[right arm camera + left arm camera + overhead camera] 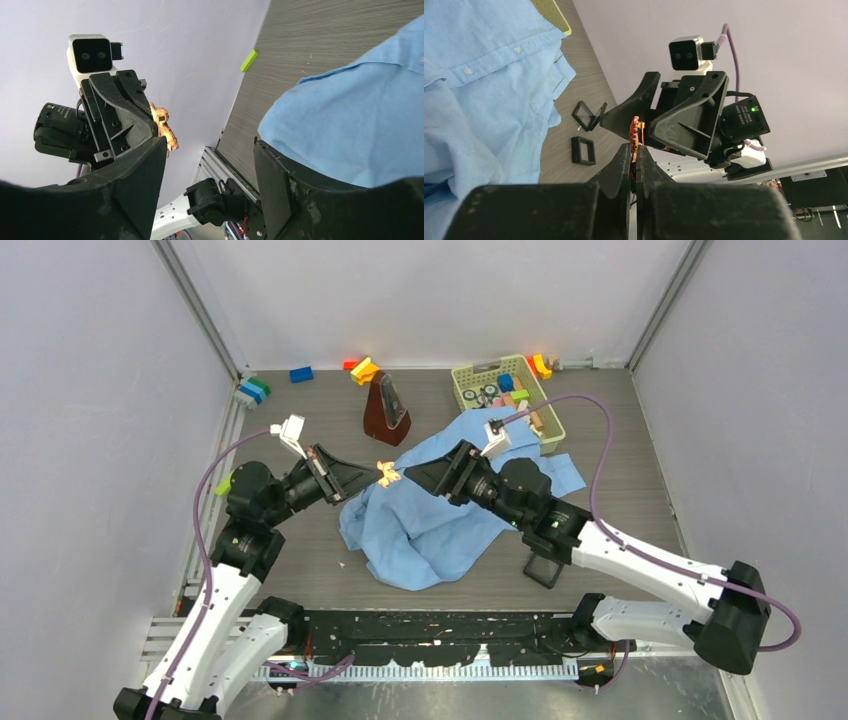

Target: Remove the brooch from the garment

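Observation:
The light-blue shirt (440,510) lies crumpled on the table's middle; it also shows in the left wrist view (479,90) and the right wrist view (355,120). My left gripper (372,476) is shut on the small orange-red brooch (387,474) and holds it in the air, off the cloth. The brooch sticks out between the left fingertips (636,137) and shows in the right wrist view (164,127). My right gripper (418,476) is open and empty, facing the left one, just right of the brooch.
A dark brown metronome (386,410) stands behind the shirt. A yellow-green basket (462,380) of small items is at the back right. Loose bricks (300,374) lie along the back wall. Black square frames (583,150) lie on the table by the shirt.

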`<state>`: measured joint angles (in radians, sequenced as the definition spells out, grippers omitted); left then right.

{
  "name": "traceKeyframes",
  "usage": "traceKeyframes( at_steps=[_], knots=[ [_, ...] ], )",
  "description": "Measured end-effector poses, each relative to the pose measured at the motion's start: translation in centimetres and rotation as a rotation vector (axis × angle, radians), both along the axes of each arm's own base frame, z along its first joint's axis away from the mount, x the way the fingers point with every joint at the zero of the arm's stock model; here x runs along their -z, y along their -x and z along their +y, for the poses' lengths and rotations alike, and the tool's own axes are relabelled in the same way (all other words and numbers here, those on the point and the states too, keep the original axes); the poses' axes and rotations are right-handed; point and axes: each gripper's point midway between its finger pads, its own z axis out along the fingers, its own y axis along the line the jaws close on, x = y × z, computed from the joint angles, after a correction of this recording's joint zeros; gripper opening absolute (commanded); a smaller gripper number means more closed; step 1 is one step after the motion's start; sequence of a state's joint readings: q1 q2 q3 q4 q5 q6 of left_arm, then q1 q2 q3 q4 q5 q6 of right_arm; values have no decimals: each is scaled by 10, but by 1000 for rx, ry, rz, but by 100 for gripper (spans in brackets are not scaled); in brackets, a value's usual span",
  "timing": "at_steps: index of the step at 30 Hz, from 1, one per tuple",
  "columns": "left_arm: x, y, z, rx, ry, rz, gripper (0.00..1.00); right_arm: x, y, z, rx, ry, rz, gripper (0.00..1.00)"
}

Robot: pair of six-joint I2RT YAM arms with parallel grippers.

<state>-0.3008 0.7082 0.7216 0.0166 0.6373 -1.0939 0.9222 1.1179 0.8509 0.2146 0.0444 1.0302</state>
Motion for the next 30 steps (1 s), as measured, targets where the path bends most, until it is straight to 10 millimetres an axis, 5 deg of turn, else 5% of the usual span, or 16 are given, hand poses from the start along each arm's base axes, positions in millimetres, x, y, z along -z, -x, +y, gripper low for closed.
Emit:
traceKeyframes(
  at_steps=[8, 18, 25, 30],
  knots=[
    [28, -2, -2, 6, -102, 25, 0, 8, 8, -49, 116, 103, 20, 89],
    [130, 20, -65, 183, -398, 154, 0, 90, 12, -149, 392, 526, 228, 99],
    [230, -17, -42, 38, -638, 302, 0, 142, 19, -218, 563, 759, 432, 99],
    [268, -73, 19, -178, -645, 430, 0, 170, 31, -261, 676, 839, 573, 98]
  ],
)
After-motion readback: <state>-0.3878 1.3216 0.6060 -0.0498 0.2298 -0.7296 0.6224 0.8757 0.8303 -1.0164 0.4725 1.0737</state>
